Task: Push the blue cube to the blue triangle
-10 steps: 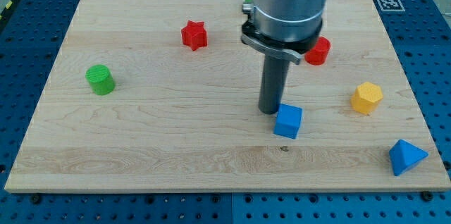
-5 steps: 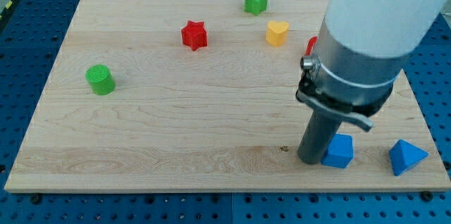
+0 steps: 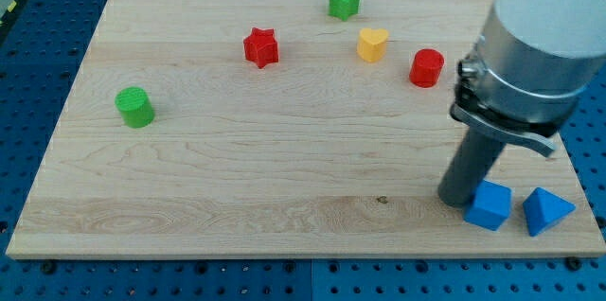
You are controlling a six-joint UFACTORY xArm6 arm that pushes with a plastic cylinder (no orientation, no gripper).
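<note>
Blue cube (image 3: 490, 205) sits near the view's bottom-right corner of the wooden board (image 3: 237, 168), just beside the blue triangle (image 3: 545, 210), which lies to its right with a narrow gap between them. I read my tip (image 3: 457, 199) as touching the cube's left side. I have no hand to open or close; the arm ends in a plain rod that grasps nothing. Elsewhere on the board: green cylinder (image 3: 134, 107) at the view's left, red star (image 3: 260, 46) and green star (image 3: 344, 1) toward the top, yellow heart (image 3: 372, 44) and red cylinder (image 3: 427, 67) right of centre.
</note>
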